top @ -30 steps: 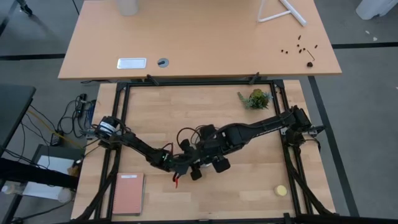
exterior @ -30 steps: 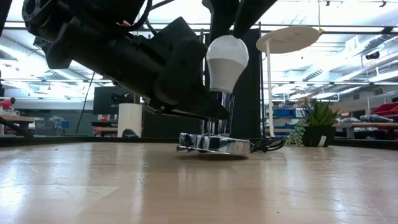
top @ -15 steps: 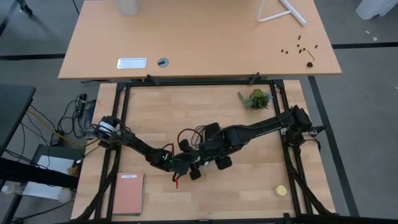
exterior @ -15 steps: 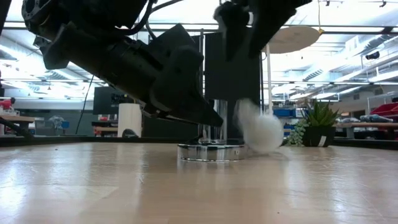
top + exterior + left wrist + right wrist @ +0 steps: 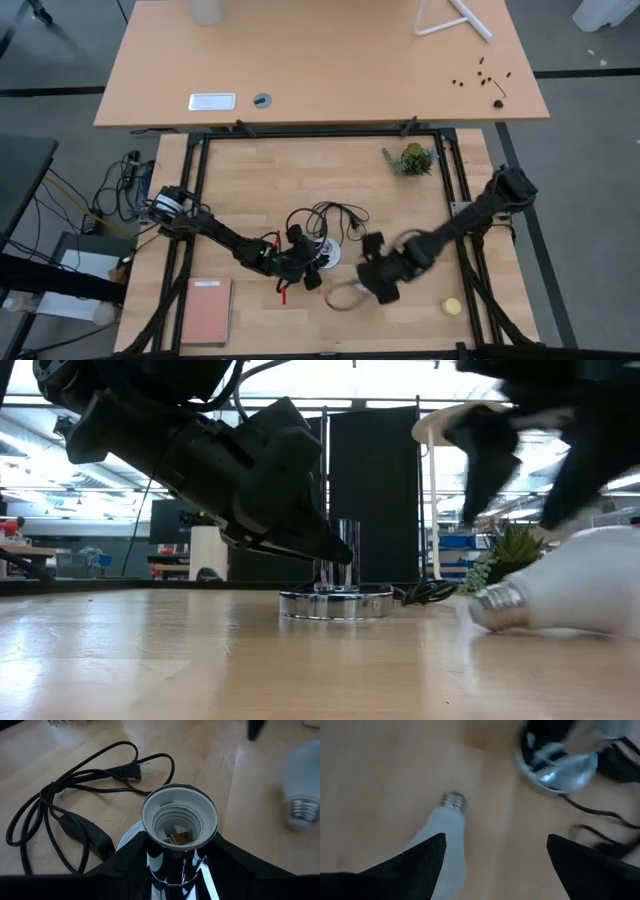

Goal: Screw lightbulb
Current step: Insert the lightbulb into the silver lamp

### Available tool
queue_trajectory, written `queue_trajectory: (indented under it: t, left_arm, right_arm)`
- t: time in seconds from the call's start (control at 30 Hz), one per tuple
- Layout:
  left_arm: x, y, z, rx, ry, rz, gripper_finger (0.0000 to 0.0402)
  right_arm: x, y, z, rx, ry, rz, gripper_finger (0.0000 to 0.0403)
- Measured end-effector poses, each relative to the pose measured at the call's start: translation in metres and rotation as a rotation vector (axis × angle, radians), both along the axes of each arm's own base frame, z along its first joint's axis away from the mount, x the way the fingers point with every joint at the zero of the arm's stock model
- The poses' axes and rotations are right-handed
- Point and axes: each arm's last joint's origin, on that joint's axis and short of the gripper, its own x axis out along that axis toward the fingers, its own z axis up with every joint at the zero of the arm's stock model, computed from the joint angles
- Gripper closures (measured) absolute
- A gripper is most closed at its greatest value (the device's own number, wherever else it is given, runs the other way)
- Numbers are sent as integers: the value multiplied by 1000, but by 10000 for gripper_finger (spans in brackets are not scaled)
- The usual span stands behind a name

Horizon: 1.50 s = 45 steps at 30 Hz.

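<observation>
The white lightbulb (image 5: 575,592) lies on its side on the table, its screw end (image 5: 495,607) toward the lamp. It also shows in the right wrist view (image 5: 442,840) and the high view (image 5: 345,296). The lamp's open socket (image 5: 180,817) stands upright on its round silvery base (image 5: 335,602). My left gripper (image 5: 306,266) is shut on the socket. My right gripper (image 5: 500,870) is open and empty above the bulb, which lies partly under one finger, not between the two. My left gripper pinches the socket's chrome stem (image 5: 172,867) between its two fingers (image 5: 125,867), just below the white threaded opening. The fingers come slanting down from the table's left. The socket stands upright with its base on the table.
The lamp's black cord (image 5: 332,214) loops on the table beyond the base. A small plant (image 5: 411,158) stands at the far right, a flat yellow disc (image 5: 452,306) lies near the right front, and a red notebook (image 5: 205,311) lies at the left front.
The bulb, which my right gripper held upright over the socket, has come free and fallen; it now lies on the table to the right of the lamp, nearer the front edge. My right gripper has gone toward the table's near right after it.
</observation>
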Motion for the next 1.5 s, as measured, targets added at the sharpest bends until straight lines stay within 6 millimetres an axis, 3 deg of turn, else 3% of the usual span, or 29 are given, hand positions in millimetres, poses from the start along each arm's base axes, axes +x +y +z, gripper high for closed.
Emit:
queue_trajectory:
  t: [0.13, 0.3, 0.47, 0.73, 1.0, 1.5]
  left_arm:
    - [1, 0, 0, -10, -11, 5, 218]
    - [4, -2, 4, -15, -26, 14, 218]
    - [4, -4, 5, -39, -41, 24, 218]
    - [4, -3, 6, -20, -52, 37, 213]
    - [6, 6, 3, -2, -20, 59, 145]
    - [-1, 8, 63, 141, -101, -35, 118]
  right_arm:
    - [-26, 8, -23, -83, -51, -76, 51]
    - [-38, 2, -36, -174, -72, -176, 66]
    - [-37, 7, -10, -77, -187, -176, 90]
    - [-35, 11, -4, -16, -234, -154, 97]
    - [-33, 13, -3, 16, -241, -150, 76]
    - [-35, 20, 1, 89, -252, -136, 73]
